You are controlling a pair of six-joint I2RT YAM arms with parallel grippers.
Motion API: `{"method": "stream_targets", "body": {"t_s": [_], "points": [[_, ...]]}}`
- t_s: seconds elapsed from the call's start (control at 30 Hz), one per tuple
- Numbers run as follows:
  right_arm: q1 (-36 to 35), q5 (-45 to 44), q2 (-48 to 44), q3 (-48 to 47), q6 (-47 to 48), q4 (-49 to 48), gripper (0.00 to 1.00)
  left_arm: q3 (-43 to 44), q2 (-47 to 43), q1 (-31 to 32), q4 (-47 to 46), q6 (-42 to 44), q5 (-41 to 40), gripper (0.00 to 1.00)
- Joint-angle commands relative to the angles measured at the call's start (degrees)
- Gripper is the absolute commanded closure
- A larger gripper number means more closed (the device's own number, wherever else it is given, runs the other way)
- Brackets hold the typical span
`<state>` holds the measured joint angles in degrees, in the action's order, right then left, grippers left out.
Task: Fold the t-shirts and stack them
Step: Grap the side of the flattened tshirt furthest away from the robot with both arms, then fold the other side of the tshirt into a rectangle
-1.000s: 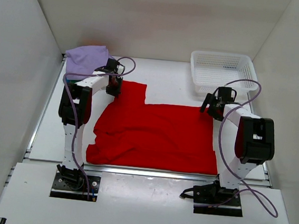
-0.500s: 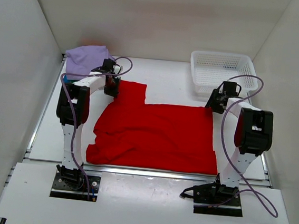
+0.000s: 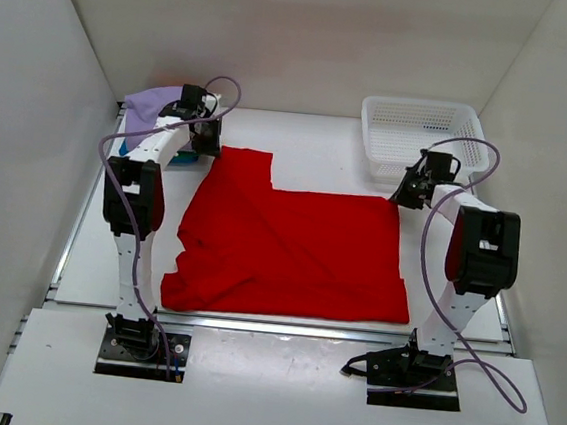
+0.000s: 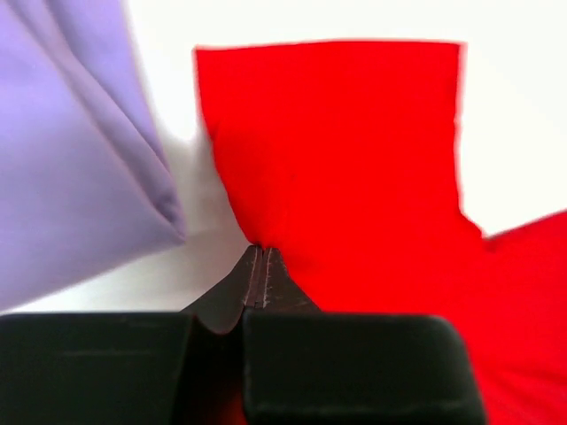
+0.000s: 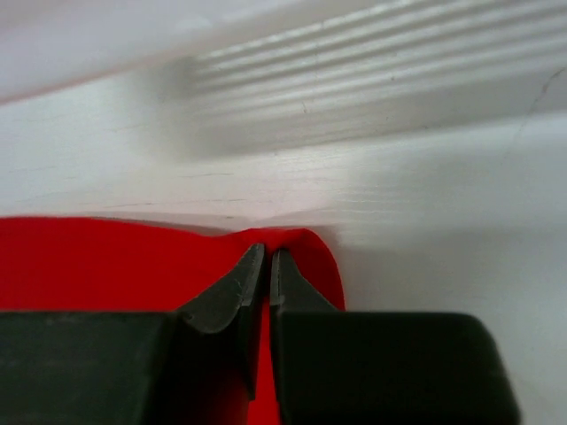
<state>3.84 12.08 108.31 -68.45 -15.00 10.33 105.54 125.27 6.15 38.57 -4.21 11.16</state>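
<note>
The red t-shirt lies spread flat across the table's middle, one sleeve reaching toward the far left. My left gripper is shut on that sleeve's edge; in the left wrist view its tips pinch the red cloth right beside the lavender t-shirt. My right gripper is shut on the red shirt's far right corner, and its closed tips sit in a raised fold of red cloth. The lavender t-shirt is bunched at the far left, partly hidden by the left arm.
A white mesh basket stands at the far right, just behind the right gripper, and its wall shows blurred in the right wrist view. White enclosure walls stand close on both sides. A sliver of teal cloth peeks out under the lavender shirt.
The right gripper went from open to shut on the red shirt's far right corner. The left gripper moved back and left with the sleeve, drawing the shirt's far edge flatter.
</note>
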Motion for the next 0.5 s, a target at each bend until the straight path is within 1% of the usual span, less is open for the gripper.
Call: {"method": "stream_targets", "body": {"t_s": [0.0,0.07,0.1,0.17,0.23,0.27,0.33,0.43,0.47], "points": [[1.70,4.69,-6.78,-1.34,0.68,-3.83,1.00,2.14,-4.32,-1.32,1.60,0.96,4.22,1.00],[2.84,6.81,-9.86,0.41,0.24,-3.91,1.00,0.29,-7.22,-0.97,2.04,1.74,4.40,1.00],[2.93,7.78,-10.40,0.68,0.07,-3.39,1.00,-2.07,-9.41,-0.27,2.13,2.27,4.31,1.00],[3.63,9.62,-14.33,3.91,0.06,-2.60,1.00,-7.34,-13.29,0.26,1.17,2.80,4.39,1.00],[4.16,11.65,-16.89,6.29,-0.20,-0.93,1.00,-15.58,-19.07,0.35,-0.33,2.54,4.49,1.00],[4.08,12.26,-18.73,7.79,-0.03,-0.40,1.00,-17.80,-20.41,0.26,-1.20,2.36,4.66,1.00],[3.90,13.41,-21.55,10.95,0.41,0.74,1.00,-25.69,-26.19,0.35,-2.97,2.10,5.01,1.00],[4.60,14.73,-26.12,17.00,0.77,0.48,1.00,-34.40,-32.88,-0.17,-4.37,1.92,5.19,1.00],[4.34,15.51,-27.70,19.03,0.51,0.14,1.00,-36.00,-34.29,0.08,-4.55,2.01,5.19,1.00]]}}
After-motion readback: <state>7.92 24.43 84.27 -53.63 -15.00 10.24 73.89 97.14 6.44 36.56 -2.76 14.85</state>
